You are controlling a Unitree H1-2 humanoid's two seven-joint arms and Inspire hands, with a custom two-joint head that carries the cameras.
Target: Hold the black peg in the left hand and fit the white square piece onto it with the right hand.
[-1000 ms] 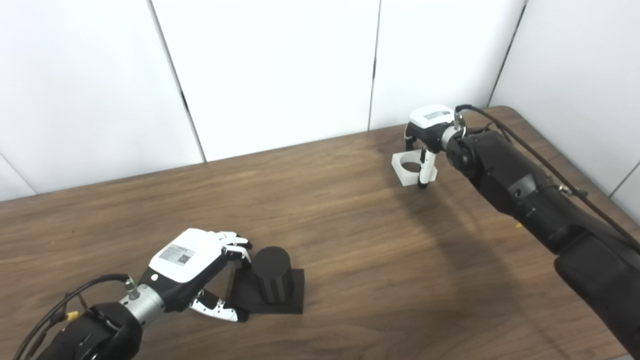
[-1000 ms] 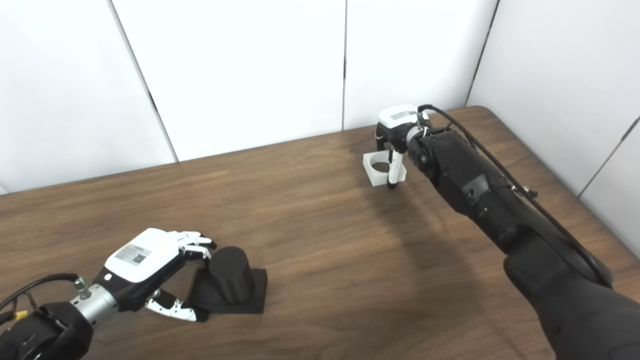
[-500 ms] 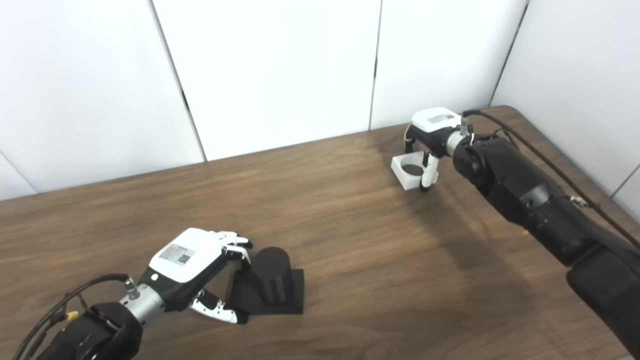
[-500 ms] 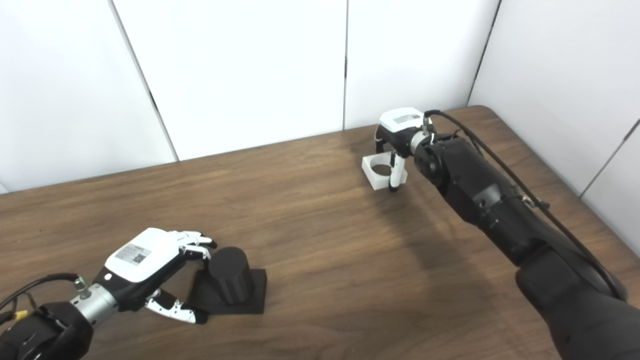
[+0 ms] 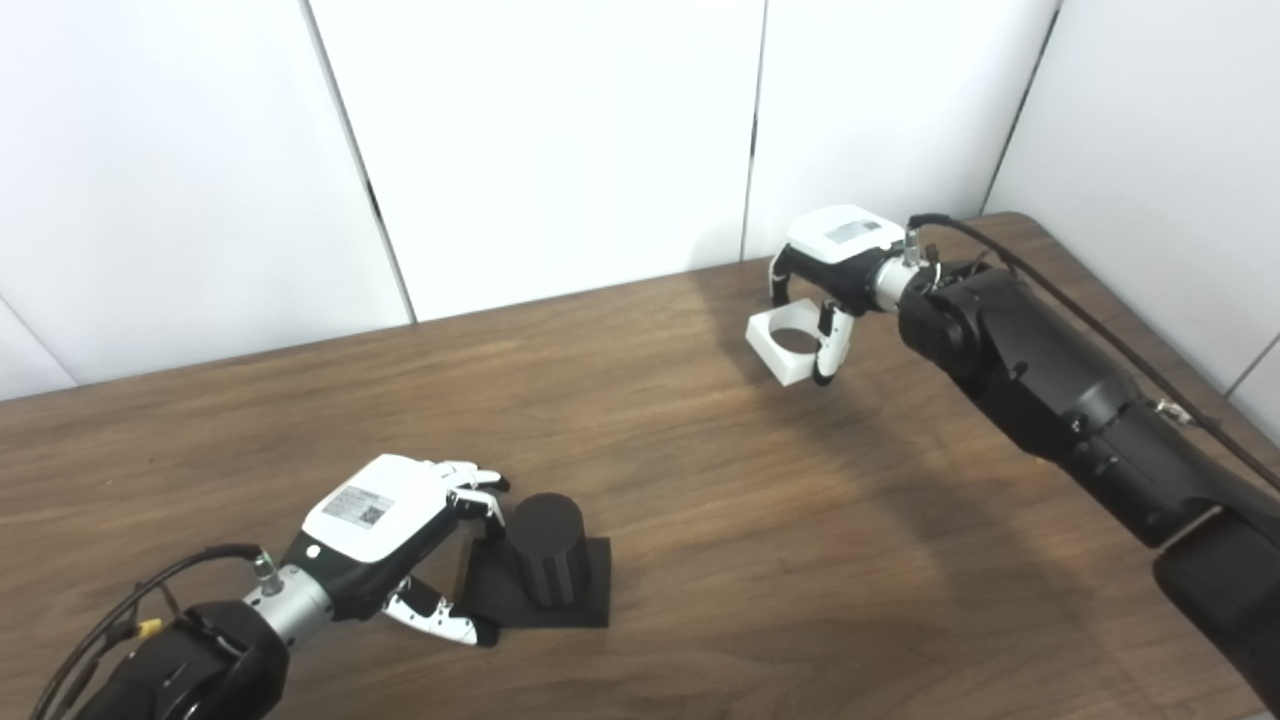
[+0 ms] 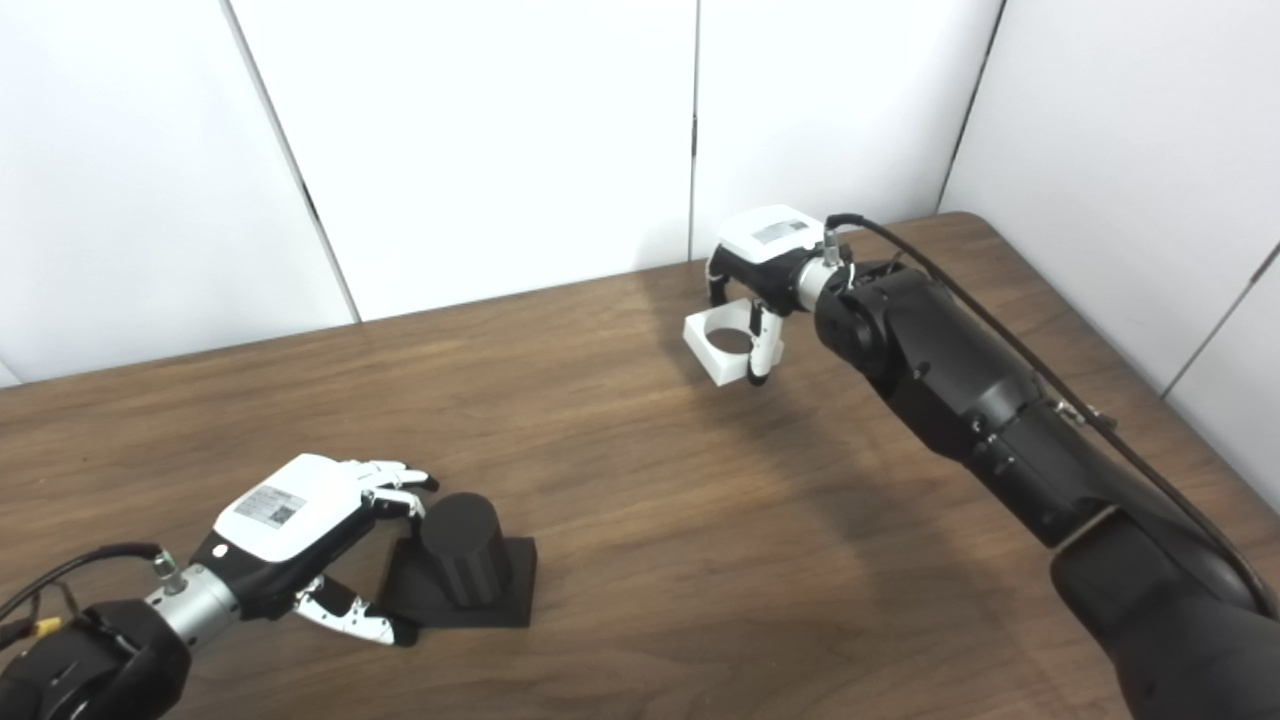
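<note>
The right hand [image 5: 830, 262] grips the white square piece [image 5: 785, 347] at the far right of the wooden table [image 5: 700, 500], fingers over its far side and thumb down its near face, the piece tilted with its round hole facing up; a shadow lies on the wood beneath it. In the same left eye view, the left hand [image 5: 395, 530] sits near the table's front left with fingers spread and curved beside the black peg [image 5: 545, 550], its fingertips near the cylinder's top and its thumb by the edge of the square base; I cannot tell whether they touch it. In the right eye view, the white square piece [image 6: 722, 345] hangs under the right hand [image 6: 765, 255], well apart from the black peg [image 6: 462, 550], which stands upright on its flat base just beside the unclenched left hand [image 6: 300, 525].
</note>
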